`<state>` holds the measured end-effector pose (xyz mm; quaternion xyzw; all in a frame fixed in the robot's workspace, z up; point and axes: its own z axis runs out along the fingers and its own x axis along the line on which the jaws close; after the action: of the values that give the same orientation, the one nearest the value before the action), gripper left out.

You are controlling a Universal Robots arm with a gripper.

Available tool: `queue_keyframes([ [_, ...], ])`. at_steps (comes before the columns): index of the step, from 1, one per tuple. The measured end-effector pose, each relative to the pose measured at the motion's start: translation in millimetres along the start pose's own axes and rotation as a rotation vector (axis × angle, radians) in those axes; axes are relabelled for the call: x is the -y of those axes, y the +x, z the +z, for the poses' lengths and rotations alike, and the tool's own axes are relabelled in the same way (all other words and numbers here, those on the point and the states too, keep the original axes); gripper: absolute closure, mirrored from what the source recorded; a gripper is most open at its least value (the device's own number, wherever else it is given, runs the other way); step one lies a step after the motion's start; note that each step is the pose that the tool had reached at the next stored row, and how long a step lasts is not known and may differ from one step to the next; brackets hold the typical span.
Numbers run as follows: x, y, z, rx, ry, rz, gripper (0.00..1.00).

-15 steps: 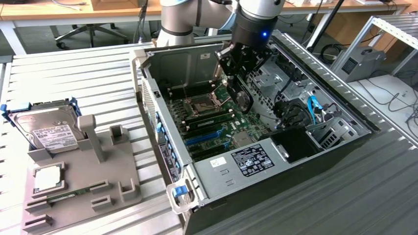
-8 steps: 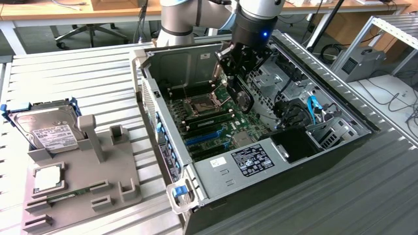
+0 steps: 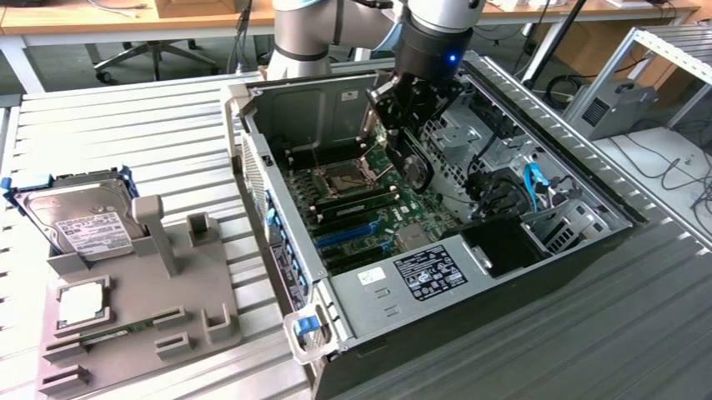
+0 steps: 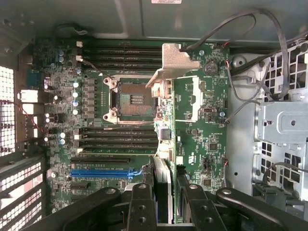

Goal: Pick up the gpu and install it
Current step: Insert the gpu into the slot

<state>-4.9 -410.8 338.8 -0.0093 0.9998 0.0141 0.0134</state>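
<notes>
Gpu (image 4: 163, 134) hangs edge-on over the motherboard (image 4: 202, 125), just beside the CPU socket (image 4: 132, 98), with its silver bracket (image 4: 171, 62) at one end. The tool (image 4: 166, 192) grips the card's edge. The open computer case (image 3: 368, 312) lies on the slatted counter (image 3: 133, 125).

We see the gpu (image 3: 414, 167) held on edge inside the open case (image 3: 534, 333), about one o'clock from the exterior view's centre: black shroud with a round fan, silver bracket (image 4: 172, 65) at one end.

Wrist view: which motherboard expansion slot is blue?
The blue slot, lying between a long black slot and a short black slot; it alone is coloured.
</notes>
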Motion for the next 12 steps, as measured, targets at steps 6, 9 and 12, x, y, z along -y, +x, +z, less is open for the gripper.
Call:
queue_keyframes([
  [6, 0.0, 0.0, 0.0, -0.0004, -0.0005, -0.015, 0.71],
  [9, 0.0, 0.0, 0.0, -0.0007, -0.0006, -0.023, 0.71],
  [12, 0.0, 0.0, 0.0, -0.0009, -0.0008, -0.03, 0.71],
])
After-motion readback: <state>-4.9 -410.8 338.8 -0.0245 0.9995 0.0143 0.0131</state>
